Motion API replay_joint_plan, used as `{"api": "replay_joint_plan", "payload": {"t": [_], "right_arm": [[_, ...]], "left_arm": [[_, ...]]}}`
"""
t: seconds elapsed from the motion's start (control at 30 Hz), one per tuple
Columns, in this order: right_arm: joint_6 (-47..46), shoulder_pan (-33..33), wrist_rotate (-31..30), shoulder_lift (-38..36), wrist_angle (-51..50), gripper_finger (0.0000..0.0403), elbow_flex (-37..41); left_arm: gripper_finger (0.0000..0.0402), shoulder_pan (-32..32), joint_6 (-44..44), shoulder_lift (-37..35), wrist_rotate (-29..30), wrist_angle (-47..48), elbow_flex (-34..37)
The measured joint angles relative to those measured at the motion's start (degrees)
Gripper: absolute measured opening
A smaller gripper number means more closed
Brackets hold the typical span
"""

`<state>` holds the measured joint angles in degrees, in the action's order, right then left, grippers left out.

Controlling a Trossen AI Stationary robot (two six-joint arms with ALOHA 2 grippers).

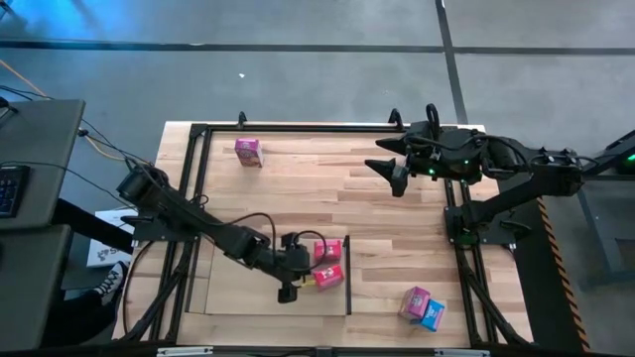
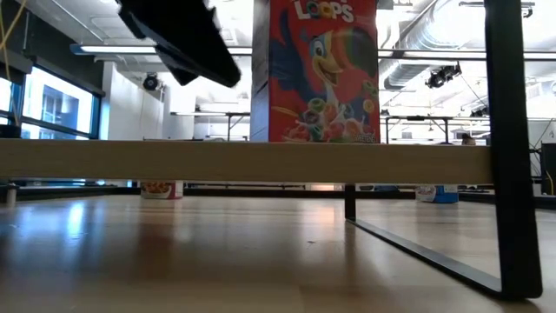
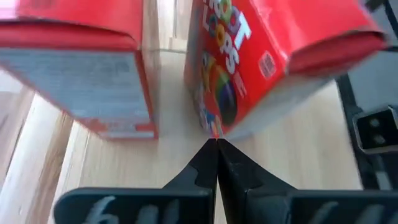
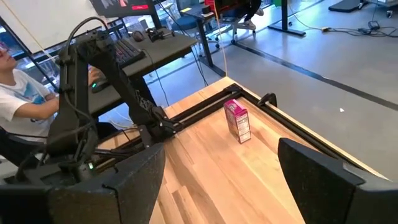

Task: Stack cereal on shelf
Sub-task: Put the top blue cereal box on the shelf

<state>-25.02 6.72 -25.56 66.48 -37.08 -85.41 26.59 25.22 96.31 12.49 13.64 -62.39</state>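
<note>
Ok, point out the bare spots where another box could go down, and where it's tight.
Free: the shelf panel beside the left end effector, and the tabletop between the pink box and the right end effector. Crowded: the shelf's corner, with two red boxes, and the table corner, with the pink-and-blue pair.

Shelf (image 1: 248, 288): flat light-wood panel with thin dark side walls, raised above the table near its front edge, left of centre. Two red cereal boxes sit at the shelf's right wall, side by side: one (image 1: 326, 249) upright-looking and square to the wall, the other (image 1: 328, 277) just in front of it, tilted askew. Left wrist view shows both close up, red with a cartoon print, a narrow gap between them. Pink box (image 1: 248, 151) stands alone near the table's back edge, left of centre. Pink box (image 1: 415, 301) and light blue box (image 1: 433, 315) lie touching near the front right corner.
</note>
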Motion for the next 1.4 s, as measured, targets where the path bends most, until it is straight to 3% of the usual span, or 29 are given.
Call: {"api": "replay_joint_plan", "payload": {"t": [0.23, 0.4, 0.6, 0.8, 0.9, 1.0, 1.17, 1.4], "right_arm": [[0.2, 0.0, -2.6, 0.0, -0.4, 0.0302, 0.0], [-1.9, 0.0, -7.5, 0.0, -0.7, 0.0302, 0.0], [-8.3, 0.0, -13.6, 0.0, -2.9, 0.0302, 0.0], [-18.4, -1.4, -18.3, 0.0, -10.7, 0.0302, 0.0], [-28.0, -7.2, -15.4, 0.0, -20.7, 0.0302, 0.0], [-29.9, -17.4, -8.9, 0.3, -31.7, 0.0302, 0.0], [-14.6, -35.1, 0.3, 2.4, -38.6, 0.0302, 0.1], [0.9, -49.5, 2.2, 8.7, -39.5, 0.0302, 0.1]], "left_arm": [[0.0, 1.3, 2.9, -11.6, 1.8, 15.7, 0.0], [0.0, 1.9, -1.2, -24.7, 4.0, 17.3, 0.0], [0.0, -3.3, -9.1, -41.6, 9.2, 9.1, 7.6], [0.0, -15.4, -9.9, -55.5, -1.1, -11.9, 21.5], [0.0, -21.3, -7.5, -58.8, -4.8, -17.7, 26.9], [0.0, -26.0, -4.0, -59.5, -7.7, -18.1, 29.3], [0.0, -30.4, 0.1, -58.5, -10.8, -18.1, 30.2], [0.0, -32.7, 5.1, -58.2, -10.8, -18.2, 30.3]]}}
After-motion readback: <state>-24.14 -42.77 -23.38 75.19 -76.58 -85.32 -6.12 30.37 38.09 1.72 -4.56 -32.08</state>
